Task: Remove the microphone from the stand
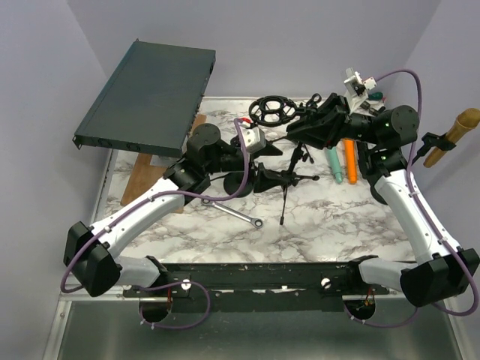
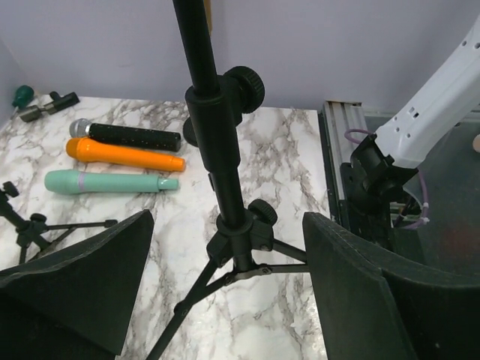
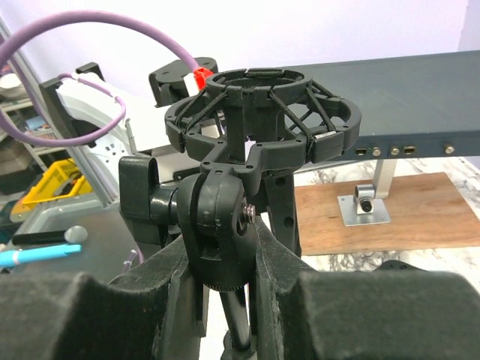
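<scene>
The black tripod stand (image 2: 214, 127) stands mid-table, topped by a round shock mount (image 1: 271, 110) (image 3: 259, 112) whose ring holds nothing I can see. My right gripper (image 3: 225, 251) (image 1: 311, 127) is shut on the stand's swivel joint (image 3: 217, 217) just under that mount. Low down, my left gripper (image 2: 229, 225) (image 1: 253, 176) is open, its pads either side of the pole above the tripod hub (image 2: 240, 240), touching nothing. A black microphone (image 2: 127, 136), an orange one (image 2: 124, 155) (image 1: 349, 161) and a teal one (image 2: 105, 182) (image 1: 333, 163) lie side by side on the marble table (image 1: 337, 217).
A steel wrench (image 1: 232, 212) lies in front of the stand. A dark flat chassis (image 1: 150, 97) leans over a wooden board (image 1: 142, 180) at the back left. A small second tripod (image 2: 30, 225) sits near the microphones. A gold-brown microphone is held up in a black clip at the right.
</scene>
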Action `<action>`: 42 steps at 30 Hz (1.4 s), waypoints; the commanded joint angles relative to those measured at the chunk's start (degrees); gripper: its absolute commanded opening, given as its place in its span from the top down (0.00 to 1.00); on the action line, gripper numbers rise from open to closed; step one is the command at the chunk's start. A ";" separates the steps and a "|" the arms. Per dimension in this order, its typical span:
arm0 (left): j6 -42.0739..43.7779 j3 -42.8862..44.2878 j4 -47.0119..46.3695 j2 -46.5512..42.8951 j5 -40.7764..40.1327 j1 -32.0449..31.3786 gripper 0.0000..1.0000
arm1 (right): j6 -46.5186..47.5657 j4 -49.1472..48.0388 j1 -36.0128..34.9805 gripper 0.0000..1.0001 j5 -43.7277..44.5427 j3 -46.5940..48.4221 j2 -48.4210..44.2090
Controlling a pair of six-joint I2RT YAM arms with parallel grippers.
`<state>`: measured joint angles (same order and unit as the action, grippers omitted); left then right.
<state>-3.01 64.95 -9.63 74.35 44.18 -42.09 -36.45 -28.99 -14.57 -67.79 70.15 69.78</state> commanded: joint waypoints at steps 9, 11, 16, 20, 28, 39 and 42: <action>-11.23 0.79 -11.82 5.22 4.23 -1.97 0.36 | -13.86 -19.98 -0.21 0.99 2.19 -5.96 -1.58; -11.49 0.30 -12.56 5.87 4.02 -2.19 0.46 | -14.69 -20.97 -0.22 0.99 2.73 -6.25 -1.62; -11.06 -0.85 -12.53 6.05 3.85 -2.30 0.63 | -15.51 -21.93 -0.15 0.99 3.42 -6.25 -1.71; -11.76 -2.13 -13.54 6.48 3.67 -2.63 0.70 | -17.70 -24.62 -0.11 0.99 4.22 -6.14 -1.43; -16.55 -5.57 -20.16 6.46 3.35 -2.74 0.58 | -20.15 -28.64 0.43 0.99 5.03 -7.79 -2.06; -19.52 -4.12 -21.22 7.64 5.42 -2.74 1.00 | -20.27 -29.58 0.60 0.99 5.83 -10.43 -2.44; -20.24 -3.98 -21.20 7.18 5.90 -2.74 1.00 | -17.24 -24.95 0.69 0.95 5.92 -11.16 -3.36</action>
<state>-21.21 59.64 -28.23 81.52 47.64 -44.64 -55.75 -55.37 -14.17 -64.27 59.75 68.66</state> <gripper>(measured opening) 0.269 0.278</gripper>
